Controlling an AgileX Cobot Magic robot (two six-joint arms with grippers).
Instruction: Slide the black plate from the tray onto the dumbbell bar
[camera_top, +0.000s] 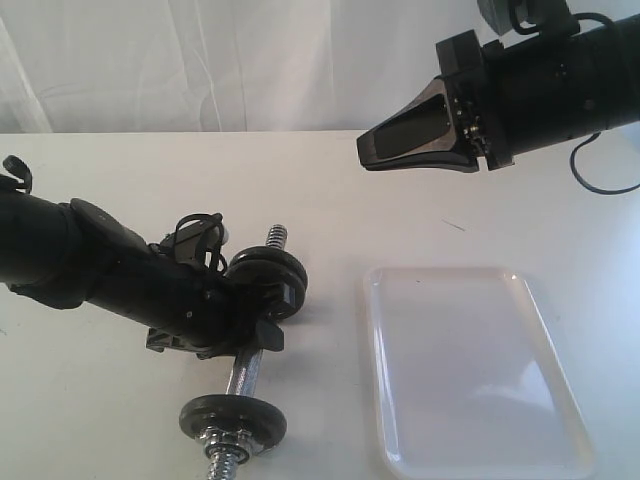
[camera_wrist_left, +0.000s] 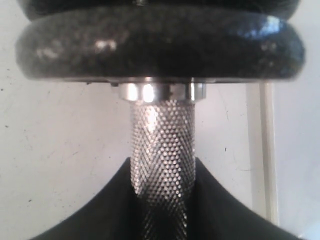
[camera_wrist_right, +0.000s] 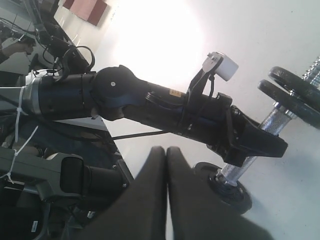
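Observation:
The dumbbell bar lies on the white table, and my left gripper is shut on its knurled middle. Two black plates sit side by side on the bar's far end, with the threaded tip sticking out beyond them. In the left wrist view they fill the top, against a silver collar. One more black disc sits on the near end. The white tray at the right holds nothing. My right gripper hangs shut and empty above the table, beyond the tray's far end.
A white curtain backs the table. In the right wrist view, my left arm crosses the picture, with equipment and cables behind it off the table's edge. The right arm's cable loops at the far right.

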